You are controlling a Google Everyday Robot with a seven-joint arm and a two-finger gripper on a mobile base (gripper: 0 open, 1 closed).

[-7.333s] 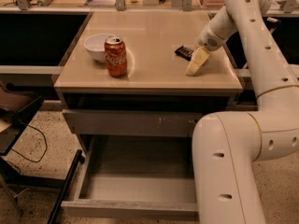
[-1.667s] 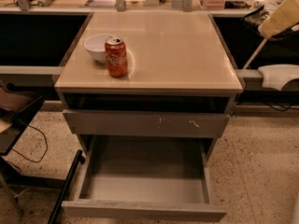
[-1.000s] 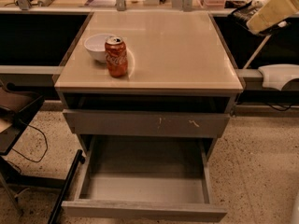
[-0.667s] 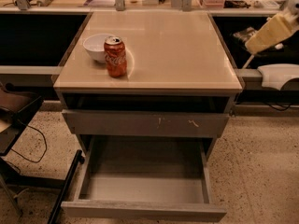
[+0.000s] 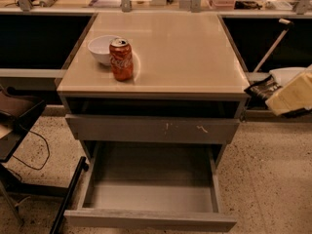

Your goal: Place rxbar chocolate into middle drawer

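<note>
The rxbar chocolate point(image 5: 260, 87), a flat black wrapper with pale print, hangs in the air just right of the tabletop's front right corner. My gripper point(image 5: 274, 95), pale cream, reaches in from the right edge and is shut on the bar's right end. The middle drawer point(image 5: 150, 220) stands pulled open in the cabinet; its grey floor is bare. The gripper and bar are above and to the right of the drawer, higher than the tabletop's edge.
A red cola can point(image 5: 121, 58) and a white bowl point(image 5: 101, 48) stand at the left of the beige tabletop point(image 5: 185, 52). A shut drawer front with pale scratches point(image 5: 151, 129) sits above the open drawer. Dark furniture and a cable point(image 5: 19, 121) are at left.
The gripper with the bar has risen from the tabletop and moved right to beside the table's right front corner. The bar now shows at its tip. Can, bowl and drawer have not moved.
</note>
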